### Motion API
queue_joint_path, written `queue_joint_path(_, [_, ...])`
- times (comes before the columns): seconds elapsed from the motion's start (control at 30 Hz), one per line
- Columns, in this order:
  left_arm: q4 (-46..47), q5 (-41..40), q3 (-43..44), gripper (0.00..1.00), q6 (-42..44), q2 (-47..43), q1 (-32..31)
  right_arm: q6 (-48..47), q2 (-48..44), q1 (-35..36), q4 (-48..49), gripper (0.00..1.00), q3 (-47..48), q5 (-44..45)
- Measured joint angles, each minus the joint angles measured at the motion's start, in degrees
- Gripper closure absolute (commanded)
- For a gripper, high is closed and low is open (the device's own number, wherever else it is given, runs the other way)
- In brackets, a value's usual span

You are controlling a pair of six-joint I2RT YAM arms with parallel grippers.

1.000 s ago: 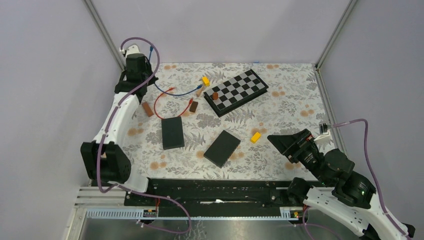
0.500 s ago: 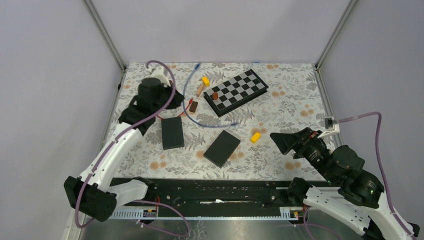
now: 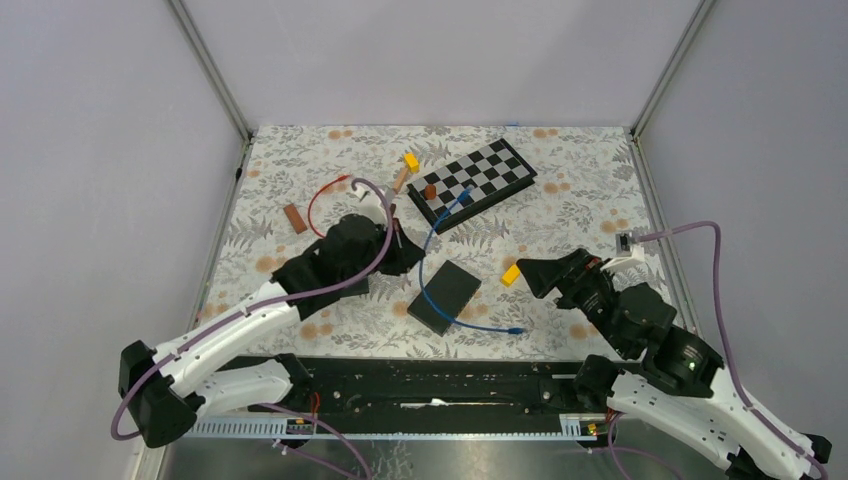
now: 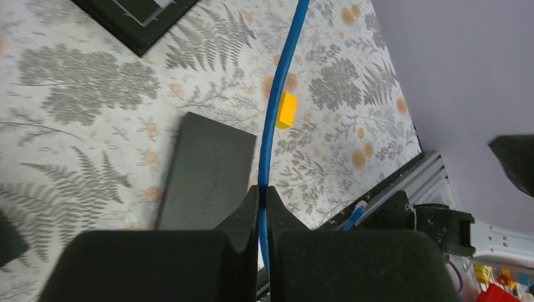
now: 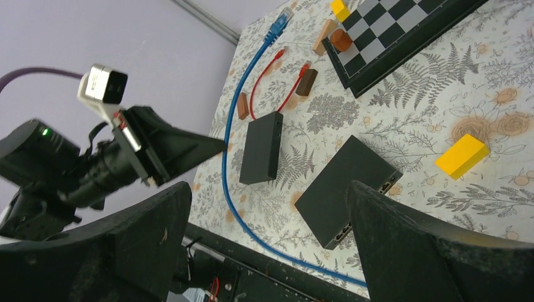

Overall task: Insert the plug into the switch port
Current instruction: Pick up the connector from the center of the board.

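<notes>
- Blue cable sat clamped in my left gripper, trailing over the black switch.
- My right gripper stood wide open above the bench.

The table cover looked like matt printed cloth. The blue cable had a smooth, faintly shiny plastic sheath. The black switch box was matt, finely textured plastic. The yellow block looked smooth and hard, the chessboard lightly glossy, the brown block like wood. The arm shells were glossy white plastic.
</notes>
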Motion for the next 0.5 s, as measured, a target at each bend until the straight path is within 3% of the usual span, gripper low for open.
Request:
queue_joint_path(0.2, [3.1,-6.3,-1.0,1.00,-4.4,1.0,-9.6,4.9,1.3,0.0,6.0,0.00,-5.9,2.2])
queue_joint_path(0.5, [7.3,-13.7,-0.9,1.00,-7.4,4.5,-19.1,14.0,15.9,0.0,16.8,0.00,-6.6,1.1])
